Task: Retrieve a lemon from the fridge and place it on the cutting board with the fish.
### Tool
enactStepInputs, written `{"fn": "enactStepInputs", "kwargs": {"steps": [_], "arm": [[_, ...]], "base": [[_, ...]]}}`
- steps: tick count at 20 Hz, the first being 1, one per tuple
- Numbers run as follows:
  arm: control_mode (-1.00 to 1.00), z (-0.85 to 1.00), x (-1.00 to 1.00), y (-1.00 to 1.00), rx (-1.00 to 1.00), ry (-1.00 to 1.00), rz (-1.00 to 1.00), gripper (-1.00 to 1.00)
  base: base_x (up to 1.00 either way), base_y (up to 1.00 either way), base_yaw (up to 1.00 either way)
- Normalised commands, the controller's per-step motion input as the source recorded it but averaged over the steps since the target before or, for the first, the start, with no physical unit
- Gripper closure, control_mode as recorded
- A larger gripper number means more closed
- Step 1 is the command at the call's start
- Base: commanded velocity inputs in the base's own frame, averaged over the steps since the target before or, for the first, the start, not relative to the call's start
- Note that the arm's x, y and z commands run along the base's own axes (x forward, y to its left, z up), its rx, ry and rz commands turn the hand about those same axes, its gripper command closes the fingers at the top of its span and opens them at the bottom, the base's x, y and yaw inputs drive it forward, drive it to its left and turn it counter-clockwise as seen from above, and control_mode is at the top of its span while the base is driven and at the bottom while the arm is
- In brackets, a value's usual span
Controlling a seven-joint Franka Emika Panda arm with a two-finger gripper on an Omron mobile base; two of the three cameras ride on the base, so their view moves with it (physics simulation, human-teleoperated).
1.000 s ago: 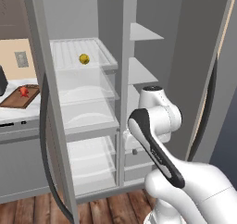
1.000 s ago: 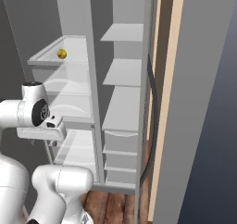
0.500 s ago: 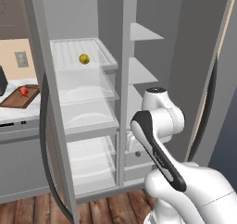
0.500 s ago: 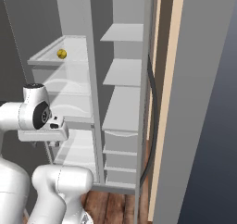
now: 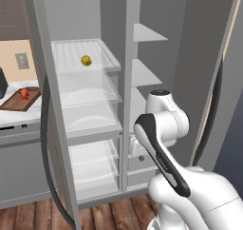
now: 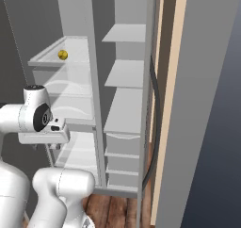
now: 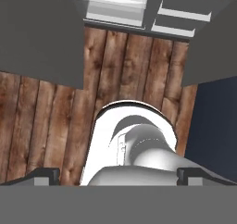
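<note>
The gripper (image 7: 118, 174) points down at the floor, jaws wide and empty, probably tucked low; the lemon (image 5: 86, 60) waits far above on the open fridge's (image 5: 137, 15) shelf.

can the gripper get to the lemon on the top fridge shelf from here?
Probably yes, not directly. The fridge stands open and the lemon sits alone on its shelf, nothing in front. But the open gripper points down at the floor, so the arm must lift and reorient first.

One lemon (image 5: 86, 60), one fish (image 5: 24, 94), one cutting board (image 5: 14, 102), one fridge (image 5: 156, 15)
</note>
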Motion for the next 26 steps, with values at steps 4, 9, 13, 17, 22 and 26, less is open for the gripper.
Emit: {"fn": "enactStepInputs", "kwargs": {"steps": [4, 9, 13, 17, 22, 26], "arm": [[-1.0, 0.0, 0.05, 0.05, 0.0, 0.0, 0.0, -1.0], [1.0, 0.0, 0.04, 0.03, 0.0, -0.01, 0.0, -1.0], [1.0, 0.0, 0.0, 0.0, 0.0, 0.0, 0.0, -1.0], [1.0, 0.0, 0.0, 0.0, 0.0, 0.0, 0.0, -1.0], [1.0, 0.0, 0.0, 0.0, 0.0, 0.0, 0.0, -1.0], [1.0, 0.0, 0.0, 0.0, 0.0, 0.0, 0.0, -1.0]], "base": [[0.0, 0.0, 0.0], [0.24, 0.19, 0.0], [0.37, 0.15, 0.0], [0.36, 0.07, 0.0], [0.25, 0.3, 0.0], [0.28, 0.38, -0.01]]}}
